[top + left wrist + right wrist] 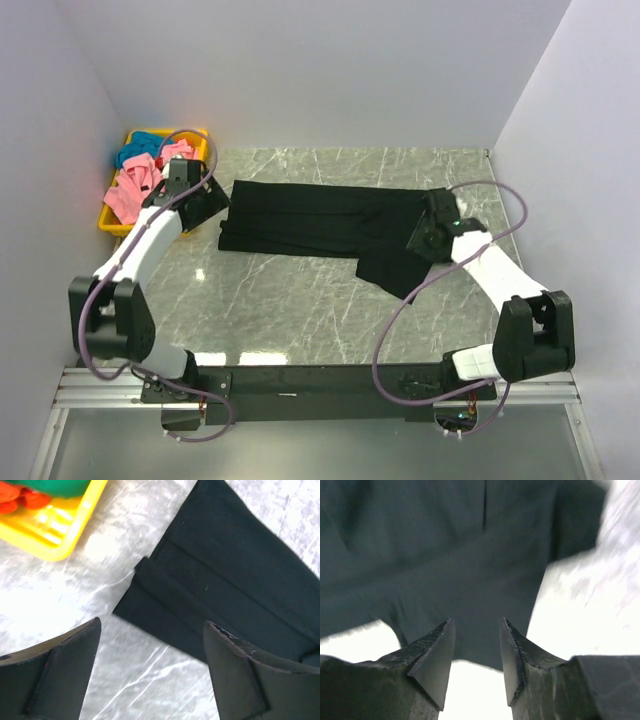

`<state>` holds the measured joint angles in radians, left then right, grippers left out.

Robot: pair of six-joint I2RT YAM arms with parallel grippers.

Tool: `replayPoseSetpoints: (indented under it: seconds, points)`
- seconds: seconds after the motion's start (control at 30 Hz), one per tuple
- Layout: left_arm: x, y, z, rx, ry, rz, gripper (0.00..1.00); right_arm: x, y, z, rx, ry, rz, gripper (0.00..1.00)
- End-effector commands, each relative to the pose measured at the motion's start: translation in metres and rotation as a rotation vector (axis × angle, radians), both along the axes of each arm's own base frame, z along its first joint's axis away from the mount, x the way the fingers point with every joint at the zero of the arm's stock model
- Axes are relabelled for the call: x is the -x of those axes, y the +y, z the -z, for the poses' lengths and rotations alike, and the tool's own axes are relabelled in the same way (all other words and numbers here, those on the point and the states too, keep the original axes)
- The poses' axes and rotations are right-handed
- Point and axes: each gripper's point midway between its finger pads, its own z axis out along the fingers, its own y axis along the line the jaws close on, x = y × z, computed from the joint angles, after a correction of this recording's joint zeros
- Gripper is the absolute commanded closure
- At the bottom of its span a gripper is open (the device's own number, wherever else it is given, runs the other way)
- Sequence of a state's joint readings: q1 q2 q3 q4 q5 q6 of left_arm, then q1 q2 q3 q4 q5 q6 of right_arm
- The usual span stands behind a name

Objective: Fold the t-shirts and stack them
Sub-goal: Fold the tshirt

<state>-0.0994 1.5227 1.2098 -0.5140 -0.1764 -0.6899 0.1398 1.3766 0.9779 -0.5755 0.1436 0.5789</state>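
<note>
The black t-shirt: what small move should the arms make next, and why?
Probably the right gripper should lower and close on the flap that sticks out from the near right end of the black t-shirt, to fold it in. The rest lies as a long folded band, and this gripper's jaws stand open, empty, over that end.

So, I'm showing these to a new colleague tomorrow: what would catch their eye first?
The long black t-shirt, folded into a band, lies across the far half of the marble table. The left gripper and the right gripper hang open, one over each end of it. In the far left corner a yellow bin holds crumpled pink shirts and a teal shirt.
</note>
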Motion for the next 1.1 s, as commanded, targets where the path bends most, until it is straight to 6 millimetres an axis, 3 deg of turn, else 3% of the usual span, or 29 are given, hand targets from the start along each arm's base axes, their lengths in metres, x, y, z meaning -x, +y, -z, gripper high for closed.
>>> replayPoseSetpoints:
  seconds: [0.0,0.03,0.07,0.13,0.17,0.23,0.57,0.67,0.77,0.87,0.93,1.0,1.07]
  points:
    - [0.024,0.000,-0.003,-0.021,0.012,0.048,0.11,0.032,0.009,0.018,0.037,0.066,-0.017,0.50]
    - [0.030,0.001,-0.011,-0.027,-0.013,0.055,0.11,0.043,0.008,0.027,0.044,0.089,-0.014,0.48]
    - [0.039,0.004,-0.005,-0.037,-0.001,0.053,0.11,0.048,0.010,0.032,0.045,0.097,-0.010,0.48]
    - [0.046,0.007,-0.014,-0.052,-0.044,0.051,0.11,0.061,0.016,0.045,0.047,0.127,-0.031,0.47]
    - [0.054,0.008,-0.005,-0.059,-0.031,0.052,0.12,0.065,0.018,0.049,0.044,0.138,-0.027,0.47]
    - [0.057,0.011,-0.011,-0.067,-0.083,0.045,0.12,0.073,0.025,0.059,0.051,0.164,-0.048,0.47]
    - [0.068,0.020,0.020,-0.113,-0.056,0.043,0.15,0.086,0.040,0.096,0.008,0.262,-0.047,0.49]
    - [0.066,0.020,0.019,-0.117,-0.059,0.042,0.16,0.089,0.040,0.104,0.008,0.282,-0.044,0.54]
    - [0.066,0.020,0.018,-0.118,-0.060,0.041,0.17,0.090,0.038,0.109,0.026,0.296,-0.043,0.66]
    - [0.066,0.020,0.017,-0.121,-0.065,0.041,0.17,0.081,0.032,0.099,0.069,0.267,-0.043,0.88]
    - [0.067,0.021,0.018,-0.121,-0.063,0.040,0.18,0.066,0.031,0.081,0.094,0.230,-0.045,0.97]
    - [0.066,0.020,0.019,-0.120,-0.060,0.041,0.18,0.039,0.032,0.055,0.122,0.159,-0.050,1.00]
    - [0.066,0.021,0.021,-0.122,-0.051,0.041,0.18,0.026,0.029,0.042,0.163,0.149,-0.060,1.00]
